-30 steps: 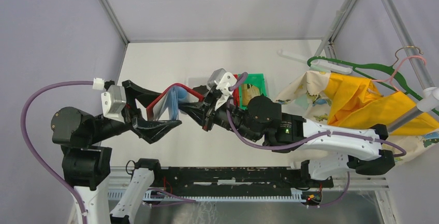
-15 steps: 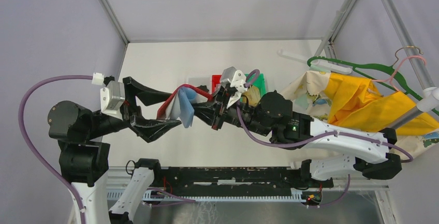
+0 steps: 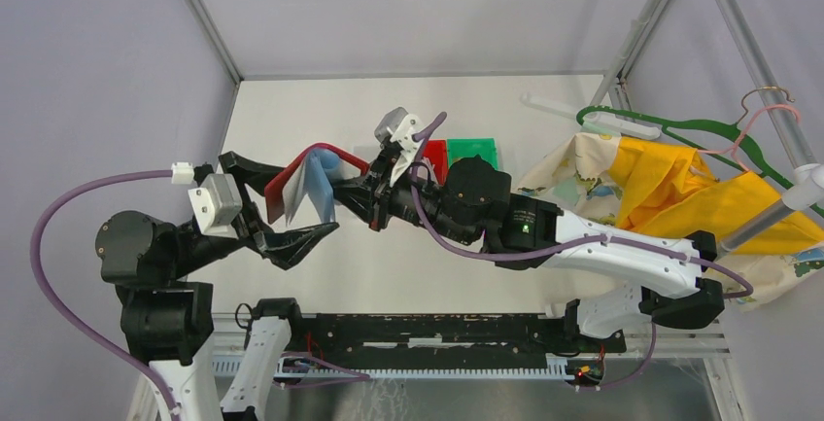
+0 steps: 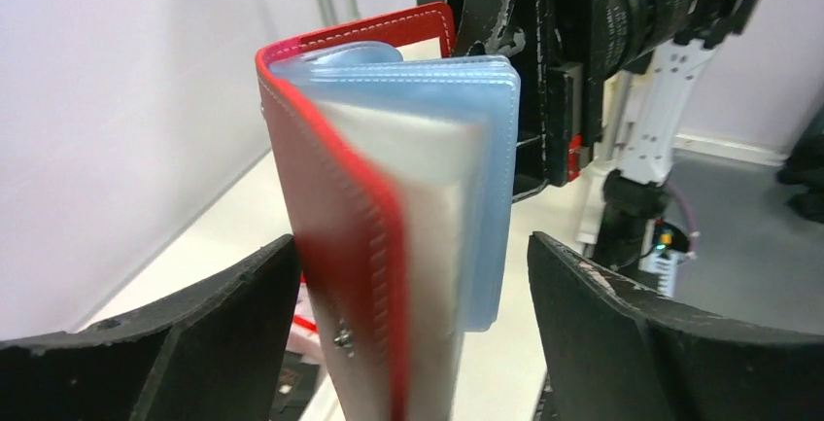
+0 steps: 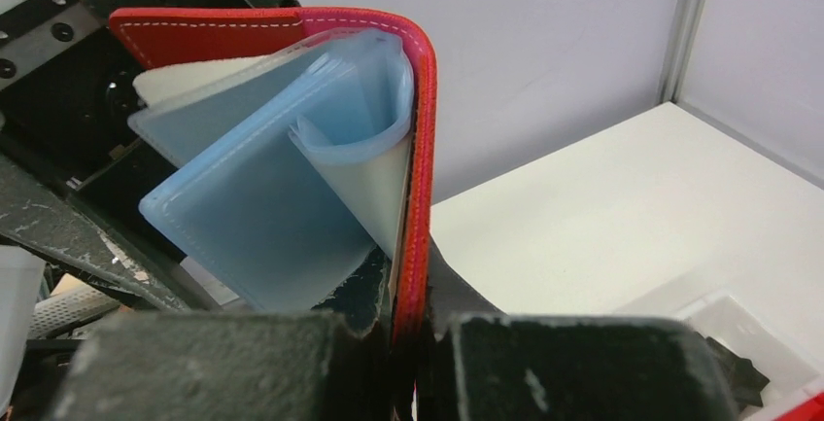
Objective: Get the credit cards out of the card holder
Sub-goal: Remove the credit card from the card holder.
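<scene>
The red card holder [image 3: 303, 184] hangs open in the air, its pale blue-grey pocket leaves fanned out [image 5: 282, 188]. My right gripper [image 3: 360, 188] is shut on the edge of its red cover [image 5: 413, 333]. My left gripper [image 3: 309, 203] is open, with one finger on each side of the holder [image 4: 389, 149] and a gap to the right finger [image 4: 632, 343]. A cream sheet shows between the leaves [image 4: 432, 178]; I cannot tell if it is a credit card. No card shows clearly.
A red item [image 3: 434, 155] and a green tray [image 3: 474, 152] lie on the table behind my right arm. Yellow and patterned cloth [image 3: 670, 183], a green hanger [image 3: 680, 129] and a pink hanger [image 3: 573, 110] fill the right side. Frame posts stand at the back corners.
The right gripper carried the holder right, then back left and farther from me. The left gripper stayed open and shifted slightly with it.
</scene>
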`<action>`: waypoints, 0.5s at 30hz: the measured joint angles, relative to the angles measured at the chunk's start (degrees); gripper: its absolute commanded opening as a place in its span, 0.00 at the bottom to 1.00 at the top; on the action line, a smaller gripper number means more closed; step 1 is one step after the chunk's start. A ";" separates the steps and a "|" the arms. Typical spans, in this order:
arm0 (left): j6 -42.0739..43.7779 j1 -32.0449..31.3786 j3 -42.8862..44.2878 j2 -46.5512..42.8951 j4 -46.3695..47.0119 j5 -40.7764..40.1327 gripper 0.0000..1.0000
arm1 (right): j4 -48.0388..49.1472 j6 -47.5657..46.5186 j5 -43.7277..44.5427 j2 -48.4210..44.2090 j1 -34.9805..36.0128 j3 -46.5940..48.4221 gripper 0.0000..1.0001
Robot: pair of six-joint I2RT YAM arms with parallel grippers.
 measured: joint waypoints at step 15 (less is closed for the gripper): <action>8.98 1.01 -0.50 -1.31 -1.99 -5.09 0.81 | -1.11 0.35 2.03 0.00 0.00 -0.74 0.00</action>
